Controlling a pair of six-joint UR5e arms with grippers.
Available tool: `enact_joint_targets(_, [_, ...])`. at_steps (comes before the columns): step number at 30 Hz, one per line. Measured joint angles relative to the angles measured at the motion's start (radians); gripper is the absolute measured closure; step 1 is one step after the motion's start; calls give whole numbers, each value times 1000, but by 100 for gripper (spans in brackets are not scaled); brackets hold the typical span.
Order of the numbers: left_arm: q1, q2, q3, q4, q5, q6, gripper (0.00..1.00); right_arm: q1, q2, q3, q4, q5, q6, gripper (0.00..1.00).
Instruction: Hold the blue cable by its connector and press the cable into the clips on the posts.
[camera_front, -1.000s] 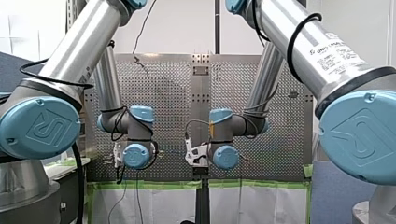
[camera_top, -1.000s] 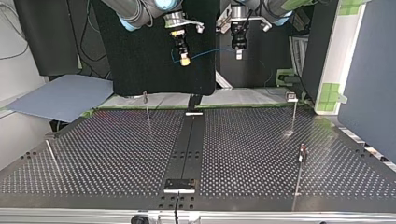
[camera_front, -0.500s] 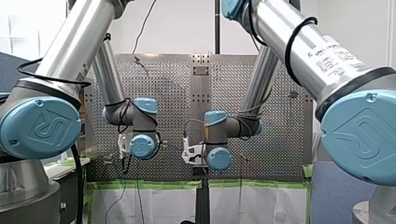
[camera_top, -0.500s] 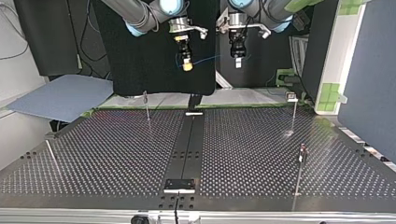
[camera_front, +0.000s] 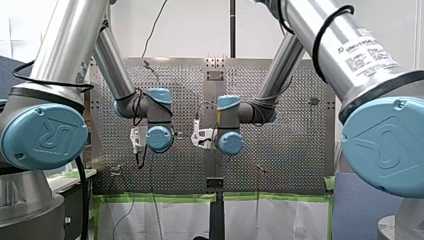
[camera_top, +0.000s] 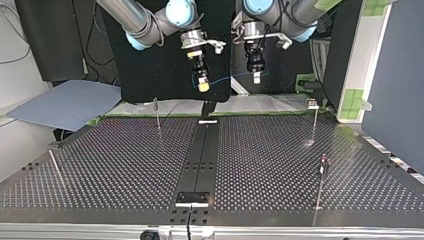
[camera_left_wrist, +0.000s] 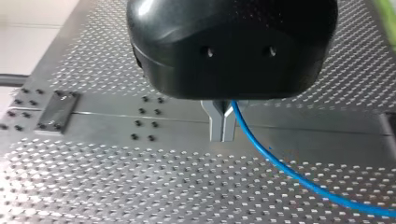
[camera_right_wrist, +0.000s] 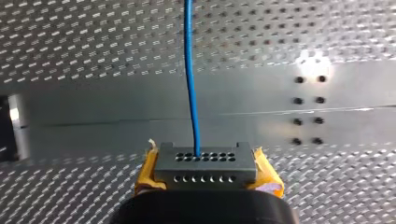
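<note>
The blue cable hangs in a shallow curve between my two grippers, above the table's far edge in the top view. My right gripper, with yellow pads, is shut on the grey connector, from which the cable runs straight ahead. My left gripper has its metal fingers shut on the cable, which trails off to one side over the perforated plate. Thin posts with clips stand at the top view's far left, far right and near right.
The perforated table has a dark centre strip with a small block at its near end. A slanted rod stands at the top view's left. A blue-grey sheet lies beyond the table's far left corner.
Both grippers have risen towards the camera in the top view, carrying the cable with them. In the front view both wrists have risen and drawn closer together.
</note>
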Motion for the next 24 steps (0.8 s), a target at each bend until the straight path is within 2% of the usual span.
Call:
enact_joint_targets(9, [2,81,79,-81,-28,-4,100,-11,-73,-72,73,-55,8,100])
enact_joint_targets(17, [14,150,148,-150,-37,-29,100,-19,-138,-137,138,-70,8,100])
enact_joint_targets(24, [32,208,203,-208,-40,-59,100,-35,-203,-202,203,-82,7,100])
